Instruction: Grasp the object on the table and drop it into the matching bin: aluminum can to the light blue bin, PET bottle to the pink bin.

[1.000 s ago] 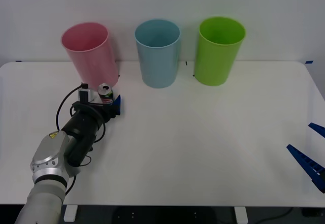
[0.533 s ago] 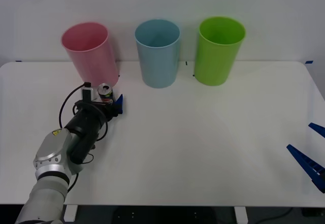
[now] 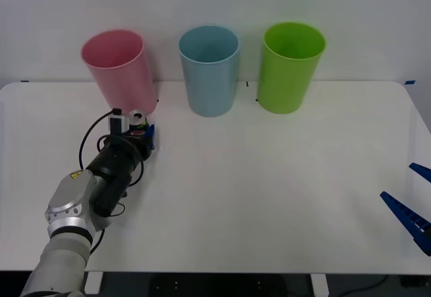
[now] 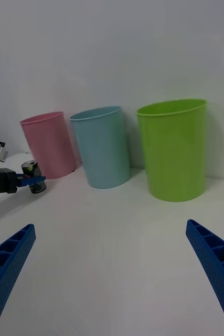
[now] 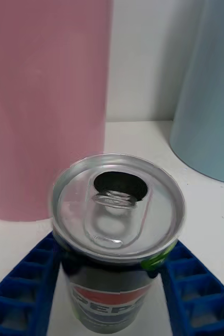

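Three bins stand in a row at the far side of the table [image 3: 269, 196]: pink bin [image 3: 120, 71] on the robot's left, light blue bin [image 3: 210, 71] in the middle, a green bin [image 3: 291, 68] to the right. Left gripper [image 3: 143, 134] is held above the table just in front of the pink bin, blue fingers [image 5: 25, 278] pressed on both sides of the aluminum can [image 5: 117, 236], so it is clamped on the can. Can upright, silver top with pull tab and open mouth facing up, red-white-blue logo on its dark side. Can base probably on the tabletop, hard to tell from these angles. From the right wrist view the can [image 4: 33, 176] is near the pink bin's foot, not touching it. Right gripper [image 3: 412, 203] is parked at the table's near right edge, well apart from everything, fingers [image 4: 216, 268] spread wide, nothing between them.
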Controlling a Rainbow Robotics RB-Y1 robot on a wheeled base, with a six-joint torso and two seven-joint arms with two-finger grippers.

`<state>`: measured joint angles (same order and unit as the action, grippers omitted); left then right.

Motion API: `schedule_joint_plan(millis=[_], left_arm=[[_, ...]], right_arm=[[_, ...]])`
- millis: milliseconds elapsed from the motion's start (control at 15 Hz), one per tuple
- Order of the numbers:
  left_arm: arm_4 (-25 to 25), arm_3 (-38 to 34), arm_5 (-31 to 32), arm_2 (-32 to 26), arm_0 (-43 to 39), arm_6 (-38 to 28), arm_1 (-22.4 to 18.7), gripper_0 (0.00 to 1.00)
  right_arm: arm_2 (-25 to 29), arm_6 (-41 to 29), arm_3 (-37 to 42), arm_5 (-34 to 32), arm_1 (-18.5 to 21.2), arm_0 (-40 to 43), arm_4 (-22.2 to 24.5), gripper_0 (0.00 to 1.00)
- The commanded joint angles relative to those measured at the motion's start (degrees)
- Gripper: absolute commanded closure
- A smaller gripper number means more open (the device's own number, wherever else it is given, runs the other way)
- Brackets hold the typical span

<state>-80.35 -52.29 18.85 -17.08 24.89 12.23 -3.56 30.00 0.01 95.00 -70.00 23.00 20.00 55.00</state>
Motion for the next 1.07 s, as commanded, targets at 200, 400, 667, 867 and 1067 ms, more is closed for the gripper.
schedule_joint_plan(millis=[200,400,667,867,1067], left_arm=[[0.2,0.0,0.0,0.0,-0.1,-0.2,0.0,1.0],[1.7,0.0,0.0,0.6,-0.3,-0.2,-0.6,1.0],[6.9,0.0,0.0,4.6,-0.8,-0.1,-3.5,1.0],[11.2,-0.1,0.7,7.8,-1.0,0.1,-6.1,1.0],[15.6,-3.6,2.3,11.4,-3.5,0.1,-8.9,1.0]], right_arm=[[0.0,0.0,0.0,0.0,0.0,0.0,0.0,0.0],[0.0,0.0,0.0,0.0,0.0,0.0,0.0,0.0],[0.0,0.0,0.0,0.0,0.0,0.0,0.0,0.0],[0.0,0.0,0.0,0.0,0.0,0.0,0.0,0.0],[0.0,0.0,0.0,0.0,0.0,0.0,0.0,0.0]])
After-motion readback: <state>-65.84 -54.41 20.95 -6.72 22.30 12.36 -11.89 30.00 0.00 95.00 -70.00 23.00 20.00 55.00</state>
